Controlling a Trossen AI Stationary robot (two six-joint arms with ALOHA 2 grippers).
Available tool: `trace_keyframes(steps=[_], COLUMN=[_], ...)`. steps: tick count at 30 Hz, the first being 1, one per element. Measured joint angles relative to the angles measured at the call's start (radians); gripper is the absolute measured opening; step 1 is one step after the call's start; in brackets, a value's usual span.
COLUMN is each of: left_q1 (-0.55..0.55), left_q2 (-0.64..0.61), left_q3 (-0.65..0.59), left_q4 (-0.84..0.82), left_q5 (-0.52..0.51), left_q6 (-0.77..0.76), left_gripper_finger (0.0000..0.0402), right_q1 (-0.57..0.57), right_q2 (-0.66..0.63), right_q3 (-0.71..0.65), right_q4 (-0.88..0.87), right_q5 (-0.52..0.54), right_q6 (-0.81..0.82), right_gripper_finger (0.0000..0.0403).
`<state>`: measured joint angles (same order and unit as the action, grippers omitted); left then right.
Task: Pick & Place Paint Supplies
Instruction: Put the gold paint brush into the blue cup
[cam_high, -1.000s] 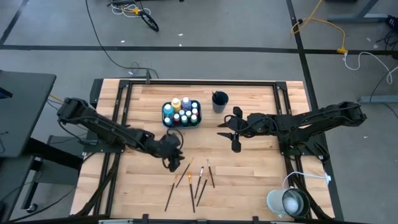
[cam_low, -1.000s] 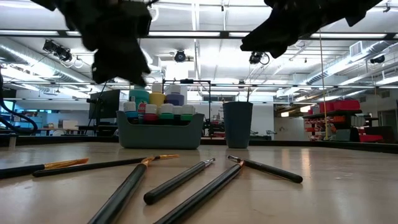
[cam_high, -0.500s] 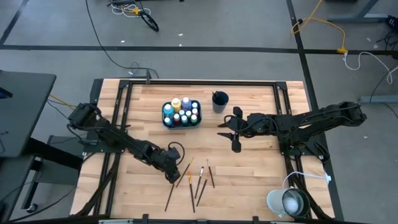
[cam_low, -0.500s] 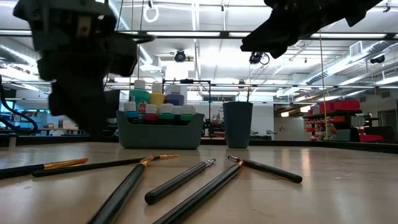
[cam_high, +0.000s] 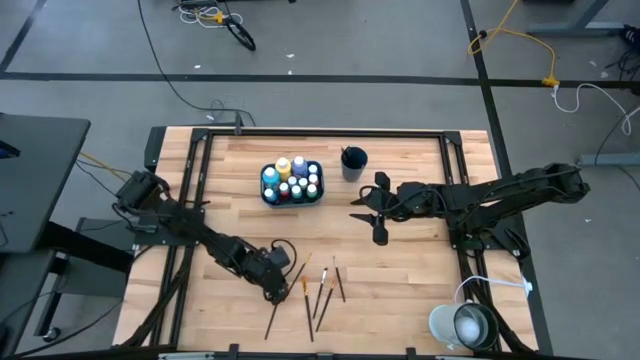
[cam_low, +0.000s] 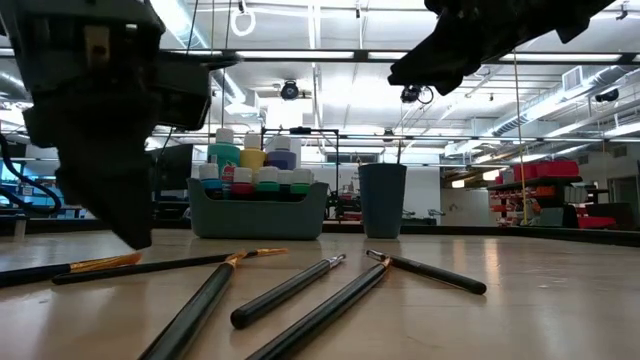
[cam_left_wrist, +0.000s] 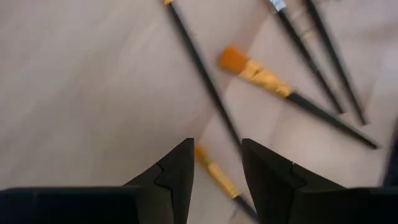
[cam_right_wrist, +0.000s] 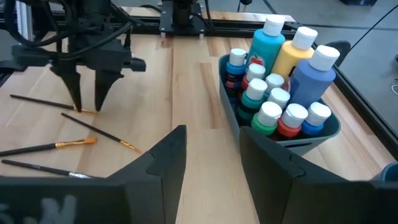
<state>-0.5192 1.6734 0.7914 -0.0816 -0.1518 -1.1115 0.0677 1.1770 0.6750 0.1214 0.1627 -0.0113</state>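
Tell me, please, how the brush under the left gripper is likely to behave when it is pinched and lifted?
The brush looks thin, straight and rigid, so it probably stays stiff and weighs little. Its round handle lies flat on the smooth table, so it may roll or skid from the open left gripper. Pinched near the bristle end, it could tilt.

Pale wooden plank worktop (cam_high: 400, 270) carrying a tray, a cup and loose brushes.

Toward the far edge of the worktop stands a teal rectangular tray (cam_high: 291, 198) packed with white-capped paint bottles (cam_high: 293, 180); just beside it, on the right arm's side, stands a dark blue round cup (cam_high: 353, 163). Near the front edge, well apart from both, several thin paintbrushes (cam_high: 312, 292) lie flat and loosely fanned on the bare wood, none crossing one another, a few showing orange bristle tips. A dark metal frame (cam_high: 320, 132) runs along the worktop's edges.
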Motion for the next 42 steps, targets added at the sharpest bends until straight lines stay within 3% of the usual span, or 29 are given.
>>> trace_keyframes(steps=[15,19,26,35,42], left_q1=[-0.025,-0.028,-0.027,-0.027,-0.013], left_q2=[0.067,0.069,0.070,0.043,-0.028], left_q3=[0.001,0.000,-0.001,-0.004,-0.006], left_q4=[-0.009,-0.035,-0.064,-0.059,-0.086], left_q5=[-0.073,-0.078,-0.085,-0.106,-0.196], left_q6=[0.005,0.005,0.004,0.007,0.093], left_gripper_finger=[0.0139,0.0106,0.0011,0.0005,0.0004], right_q1=[0.000,0.000,0.000,0.000,0.000], right_q2=[0.000,0.000,0.000,0.000,0.000], right_q3=[0.000,0.000,0.000,0.000,0.000], right_q4=[-0.003,-0.004,-0.003,-0.004,-0.002], right_q5=[-0.048,-0.051,-0.051,-0.051,-0.050], right_q6=[0.003,0.003,0.003,0.003,0.002], right_gripper_finger=[0.0152,0.0152,0.0152,0.0152,0.0152])
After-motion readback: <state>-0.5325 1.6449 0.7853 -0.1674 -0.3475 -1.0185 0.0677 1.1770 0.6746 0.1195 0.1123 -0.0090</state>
